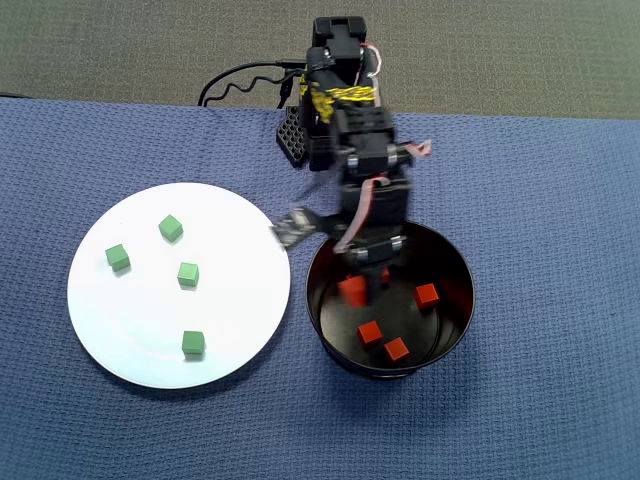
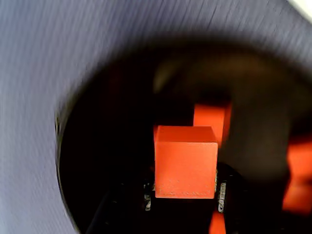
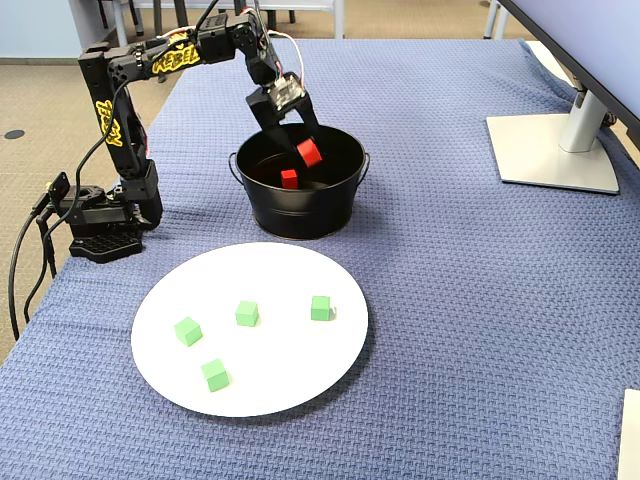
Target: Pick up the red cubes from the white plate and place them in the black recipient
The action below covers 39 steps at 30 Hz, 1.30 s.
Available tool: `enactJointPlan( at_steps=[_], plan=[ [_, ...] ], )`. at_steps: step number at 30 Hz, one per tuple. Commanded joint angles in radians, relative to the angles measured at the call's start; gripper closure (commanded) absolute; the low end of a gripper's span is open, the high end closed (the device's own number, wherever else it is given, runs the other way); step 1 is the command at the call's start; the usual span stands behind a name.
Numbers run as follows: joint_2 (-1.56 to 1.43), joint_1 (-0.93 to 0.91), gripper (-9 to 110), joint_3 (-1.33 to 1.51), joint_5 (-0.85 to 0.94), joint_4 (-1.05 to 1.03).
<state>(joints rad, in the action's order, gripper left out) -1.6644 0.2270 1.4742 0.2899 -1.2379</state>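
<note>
Overhead view: your end effector (image 1: pixel 362 285) hangs inside the black pot (image 1: pixel 455 340), clamped on a red cube (image 1: pixel 351 291). Four more lie on its floor. The white plate (image 1: pixel 140 330) holds green cubes (image 1: pixel 171 228) only.

Wrist view: cube (image 2: pixel 185 162) looks light, rigid, matte; flat opposite faces suit gripping.

Fixed view: yellow arm lettering (image 3: pixel 168 60), unreadable.

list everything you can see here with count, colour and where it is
red cubes: at least five visible, red-orange, inside the pot; one of them held by the gripper
green cubes: four, green, spread on the plate
white plate: one, white, on the cloth beside the pot
black pot: one, glossy black, on the cloth
cloth: one, blue, covering the table
monitor stand: one, grey, right edge in fixed view
gripper: one, black, over the pot, shut on a red cube
</note>
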Motion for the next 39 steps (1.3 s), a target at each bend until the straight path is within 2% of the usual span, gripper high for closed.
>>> enactJointPlan(
  at_steps=[1,6,15,21,26,30,39],
  plan=[
    [-0.094,0.069,69,-0.002,-0.063,0.029],
    [-0.14,-0.014,68,-0.031,-0.06,-0.009],
    [-0.313,-0.403,90,0.017,-0.074,-0.046],
    [-0.388,-0.643,101,0.288,-0.049,0.15],
    [-0.388,-0.799,102,0.508,-0.031,0.328],
    [-0.422,-0.821,102,0.673,-0.002,0.454],
    [-0.56,-0.67,102,0.885,-0.051,0.434]
  ],
)
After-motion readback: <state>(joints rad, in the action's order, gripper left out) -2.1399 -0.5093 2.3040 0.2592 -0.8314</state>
